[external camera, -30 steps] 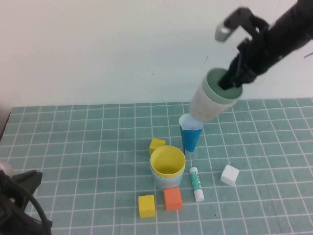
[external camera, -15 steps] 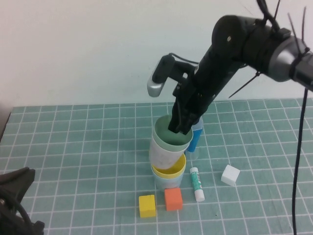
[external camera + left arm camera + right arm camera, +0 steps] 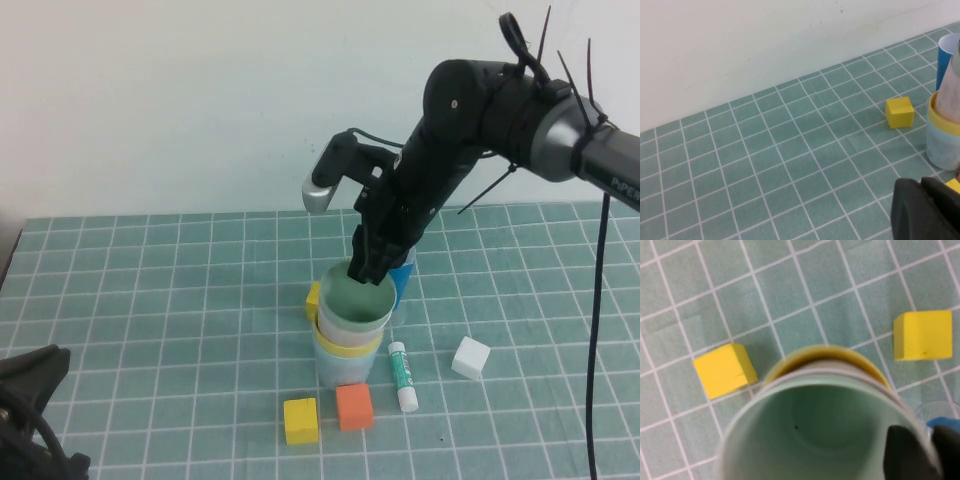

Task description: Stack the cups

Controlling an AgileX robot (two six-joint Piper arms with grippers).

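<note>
Right end effector (image 3: 365, 268) hangs over the middle of the tiled surface (image 3: 180, 300), its fingers narrowly parted astride the far rim of the green cup (image 3: 354, 300), one inside and one outside. That cup sits nested in the yellow cup (image 3: 348, 346), which sits in a pale cup (image 3: 335, 368) at the bottom. Just behind the end effector stands the blue cup (image 3: 402, 282). A glue stick (image 3: 402, 375) lies below it, with a white cube (image 3: 469, 357), orange cube (image 3: 353, 407) and two yellow cubes (image 3: 300, 420) (image 3: 313, 298) around the stack. Left end effector (image 3: 927, 210) waits closed, high at the near left corner, well apart from the cups.
</note>
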